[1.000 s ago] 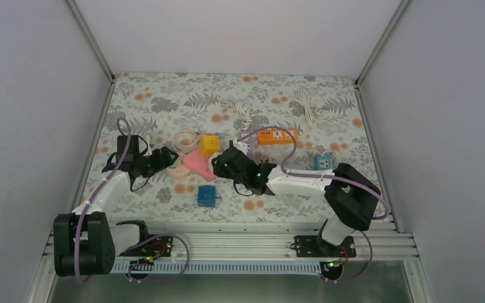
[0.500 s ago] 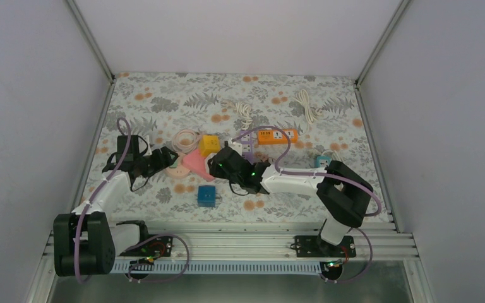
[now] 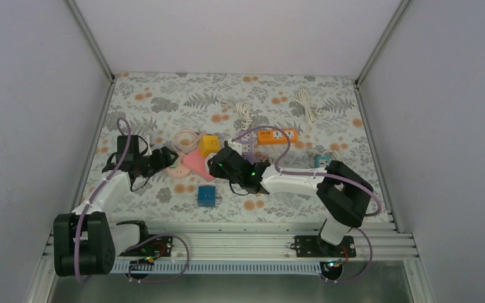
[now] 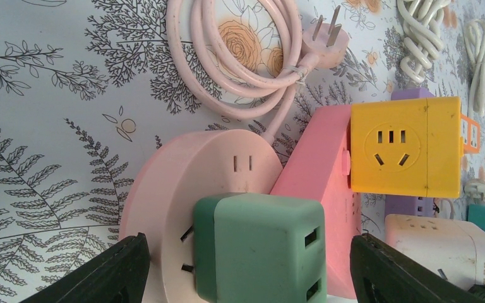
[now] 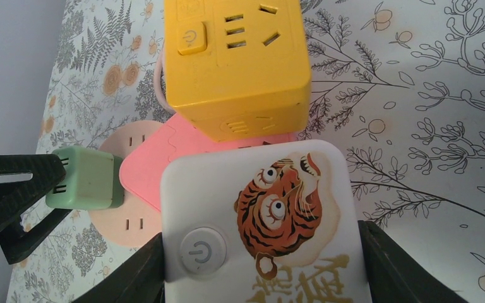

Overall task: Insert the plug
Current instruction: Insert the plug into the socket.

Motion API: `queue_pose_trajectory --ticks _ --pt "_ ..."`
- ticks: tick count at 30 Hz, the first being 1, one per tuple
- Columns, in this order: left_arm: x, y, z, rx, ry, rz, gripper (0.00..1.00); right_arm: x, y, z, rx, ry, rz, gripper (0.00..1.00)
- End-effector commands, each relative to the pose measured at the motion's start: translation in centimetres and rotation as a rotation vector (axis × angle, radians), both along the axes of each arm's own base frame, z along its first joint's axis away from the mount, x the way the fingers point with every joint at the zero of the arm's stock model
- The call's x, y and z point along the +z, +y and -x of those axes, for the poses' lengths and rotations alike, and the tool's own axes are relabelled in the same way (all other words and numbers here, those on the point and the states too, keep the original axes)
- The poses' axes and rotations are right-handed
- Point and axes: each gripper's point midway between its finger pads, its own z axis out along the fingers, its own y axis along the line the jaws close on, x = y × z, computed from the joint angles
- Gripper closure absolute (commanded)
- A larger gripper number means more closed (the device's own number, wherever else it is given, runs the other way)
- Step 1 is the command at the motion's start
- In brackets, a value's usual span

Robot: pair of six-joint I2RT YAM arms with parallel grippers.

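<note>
A green plug adapter (image 4: 259, 249) sits against the face of a round pink socket (image 4: 189, 170); it also shows in the right wrist view (image 5: 82, 178). My left gripper (image 4: 252, 278) is open, its jaws wide on either side of the green adapter without touching it. My right gripper (image 5: 259, 265) is shut on a white block with a tiger picture and a power button (image 5: 259, 221), held just right of the round pink socket (image 5: 132, 224). In the top view the left gripper (image 3: 164, 158) and right gripper (image 3: 222, 163) face each other across the pink pieces.
A yellow cube socket (image 4: 410, 145) rests on a pink wedge-shaped socket (image 4: 319, 183). A coiled pink cable with its plug (image 4: 240, 57) lies behind. An orange power strip (image 3: 276, 136), blue cube (image 3: 206, 196), teal socket (image 3: 323, 162) and white cables (image 3: 306, 104) lie around.
My right arm has moved left with the white tiger block, closer to the pink sockets, then held. The left arm has stayed in place.
</note>
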Motion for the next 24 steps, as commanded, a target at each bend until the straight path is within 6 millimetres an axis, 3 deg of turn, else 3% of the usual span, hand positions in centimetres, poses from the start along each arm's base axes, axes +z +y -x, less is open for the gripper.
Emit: queue_pose_trajectory --ticks 1,16,24 --pt "0.4 -0.5 0.1 -0.029 -0.018 0.018 0.21 -0.8 0.2 1.0 0.045 0.003 0.026 0.79" --pt "0.4 -0.5 0.1 -0.030 -0.017 0.016 0.21 -0.3 0.0 1.1 0.068 -0.016 0.020 0.79" --pt "0.3 -0.6 0.2 -0.029 -0.012 0.017 0.21 -1.9 0.0 0.6 0.058 -0.010 0.068 0.79"
